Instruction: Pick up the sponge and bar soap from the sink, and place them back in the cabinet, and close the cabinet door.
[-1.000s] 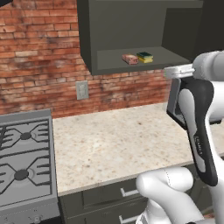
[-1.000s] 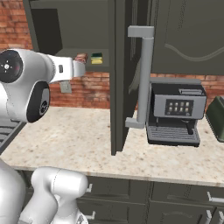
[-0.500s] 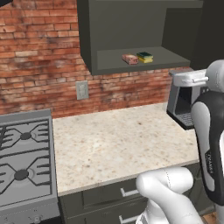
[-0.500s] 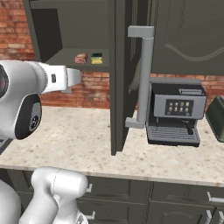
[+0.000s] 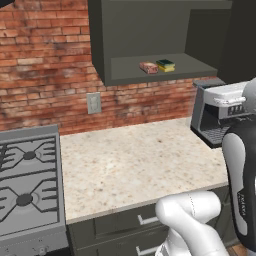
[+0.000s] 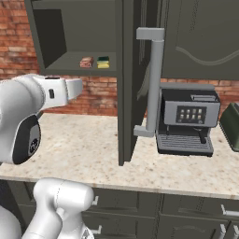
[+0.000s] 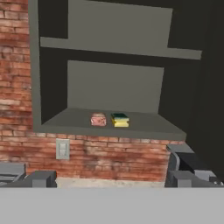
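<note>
Evidently sponge [image 7: 120, 120] and soap [image 7: 98, 119] are sitting shelved; gripper [image 7: 113, 178] is hanging spread, empty. Door [image 6: 125, 84] is standing open: rigid, hinged, best pushed at handle [image 6: 153, 84].

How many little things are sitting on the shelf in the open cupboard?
2. The bar soap is on the left and the sponge is right beside it, both on the bottom shelf of the cabinet. Nothing shows on the shelf above.
</note>
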